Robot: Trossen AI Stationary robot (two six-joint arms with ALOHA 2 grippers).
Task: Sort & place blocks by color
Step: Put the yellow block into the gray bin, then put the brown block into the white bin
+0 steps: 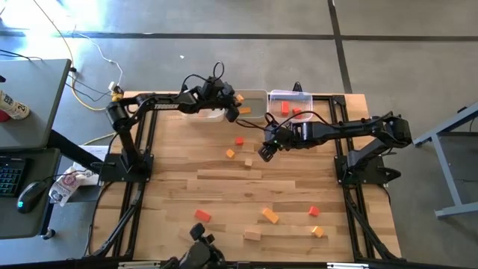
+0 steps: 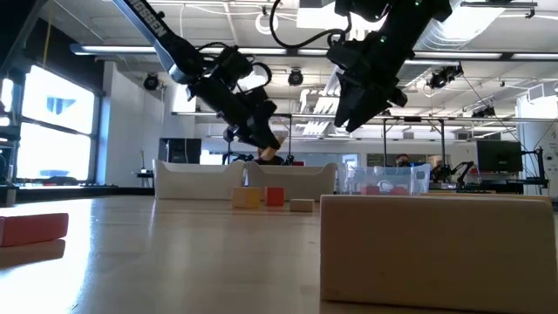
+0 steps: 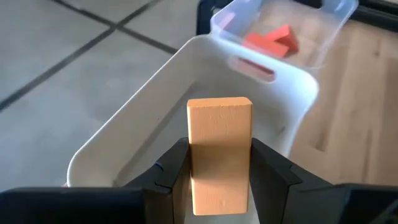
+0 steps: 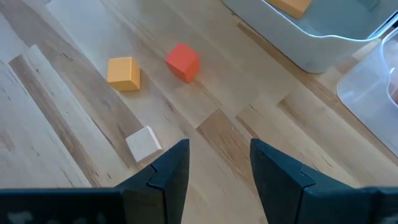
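Left wrist view: fingers [image 3: 168, 180] of left gripper [image 3: 221, 180] clamped on plain wood bar [image 3: 220, 155], held upright between them, above white bin [image 3: 155, 118].
Beyond left fingers: clear bin [image 3: 336, 25] with red blocks [image 3: 270, 38] inside.
Right wrist view: fingers [image 4: 168, 171] of right gripper [image 4: 219, 168] parted, nothing between them, raised over bare worktop [image 4: 74, 174].
Ahead of right fingers: orange cube [image 4: 123, 73], red cube [image 4: 183, 61], pale wood cube [image 4: 143, 142], all apart from each other and from the fingers.
High view: more blocks [image 1: 270, 217] scattered on near part of worktop, well apart from both grippers.
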